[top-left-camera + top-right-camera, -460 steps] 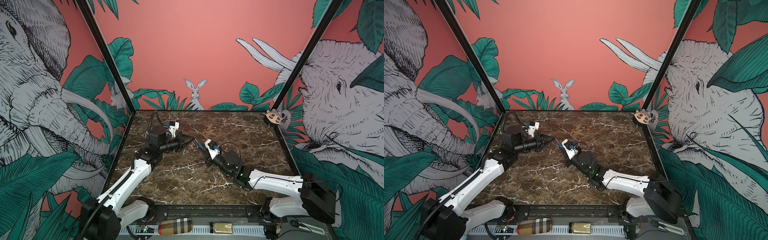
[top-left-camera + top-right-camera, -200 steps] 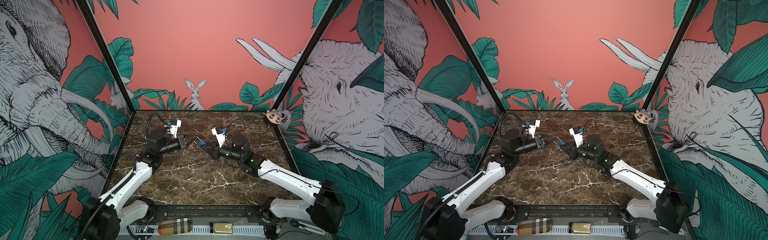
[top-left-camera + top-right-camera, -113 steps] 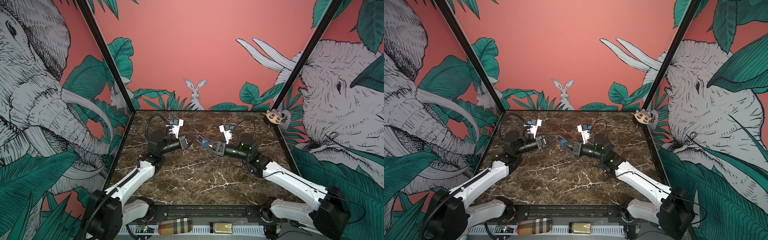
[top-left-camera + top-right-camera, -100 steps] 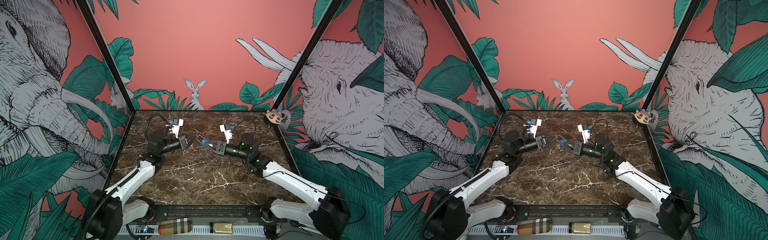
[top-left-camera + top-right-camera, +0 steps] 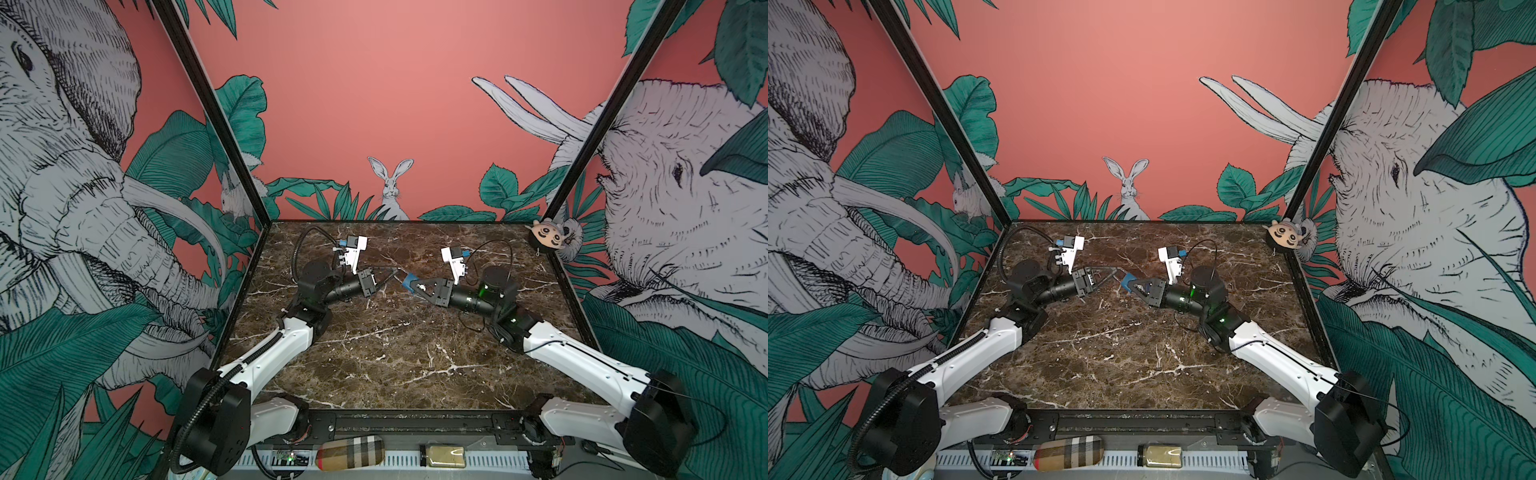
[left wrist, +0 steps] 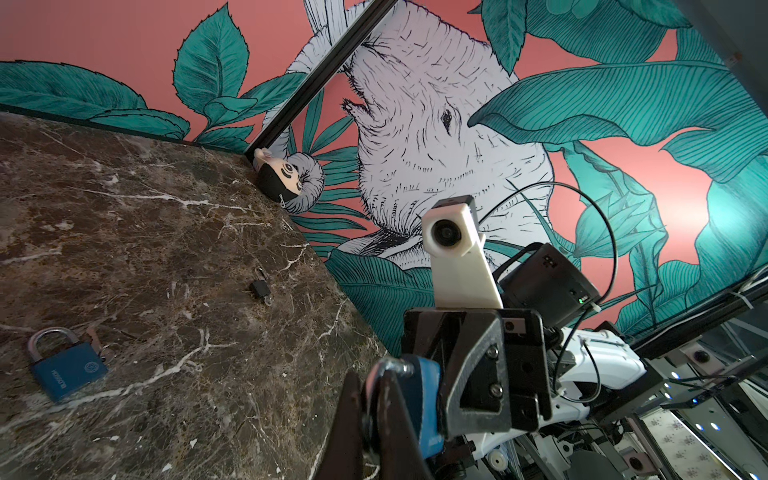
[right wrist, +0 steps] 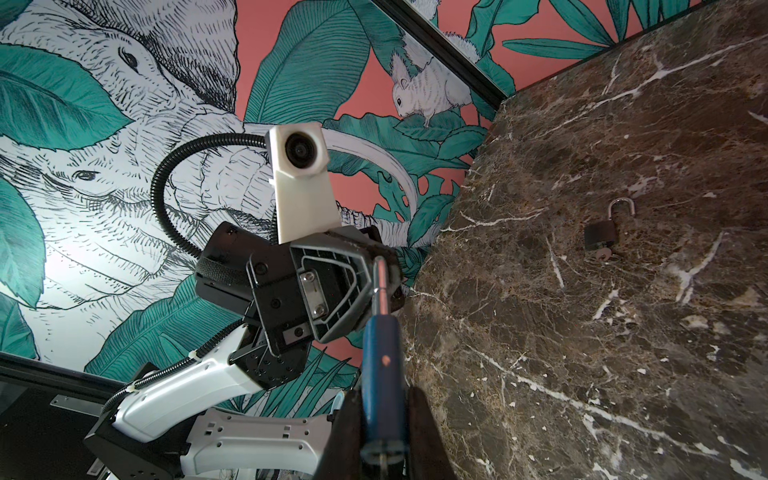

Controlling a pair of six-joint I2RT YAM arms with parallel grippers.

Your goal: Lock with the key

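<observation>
We see the two arms meet above the middle of the marble table (image 5: 374,365), a little nearer its far edge. The right gripper (image 5: 417,286) is clamped on the body of a blue padlock (image 5: 1128,282), which it holds clear of the surface. The left gripper (image 5: 1113,273) has its fingers pressed together on that padlock's silver shackle (image 7: 379,286); in the right wrist view it runs from the blue body into the fingertips. On the table we find a second blue padlock (image 6: 62,370), closed, with keys (image 6: 99,349) touching its side. There is also a small black padlock (image 7: 600,236), swung open, with a key (image 7: 602,252) in its base. A plush toy (image 5: 548,237) sits in the far right corner.
</observation>
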